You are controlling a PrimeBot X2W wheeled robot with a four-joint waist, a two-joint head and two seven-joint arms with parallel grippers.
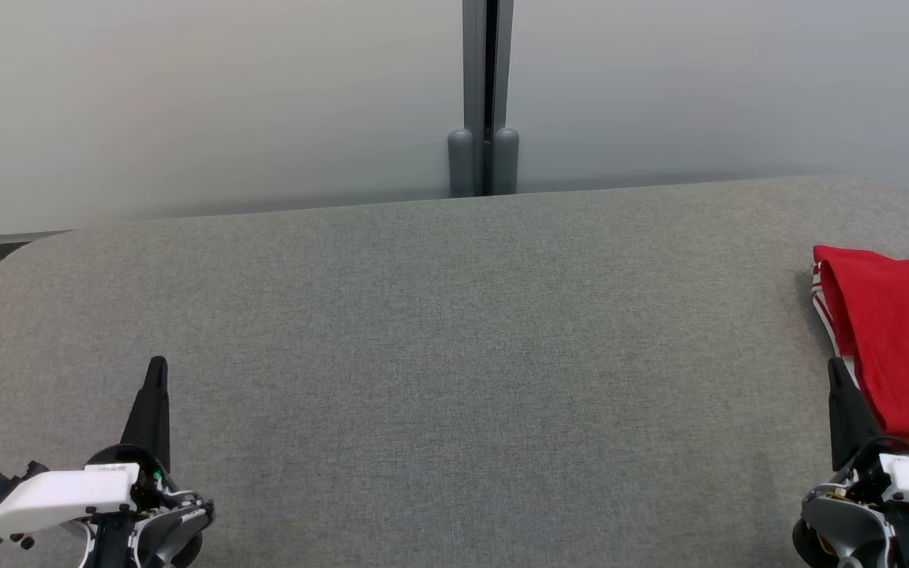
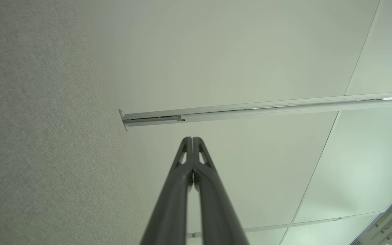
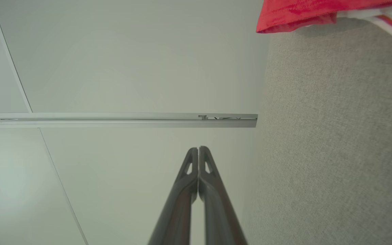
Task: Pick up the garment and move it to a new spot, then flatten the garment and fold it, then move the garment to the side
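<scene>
Looks like an office or lab test bay: plain, pale partition panels (image 1: 186, 102) joined by a grey metal post (image 1: 472, 79), standing behind a wide, round-cornered table (image 1: 454, 331) covered in grey fabric.

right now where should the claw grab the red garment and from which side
Likely the left edge of the red garment, where the white striped trim shows layers stacked in a fold. Come in from the left with the right claw, which sits shut beside that edge and would need to open first.
</scene>
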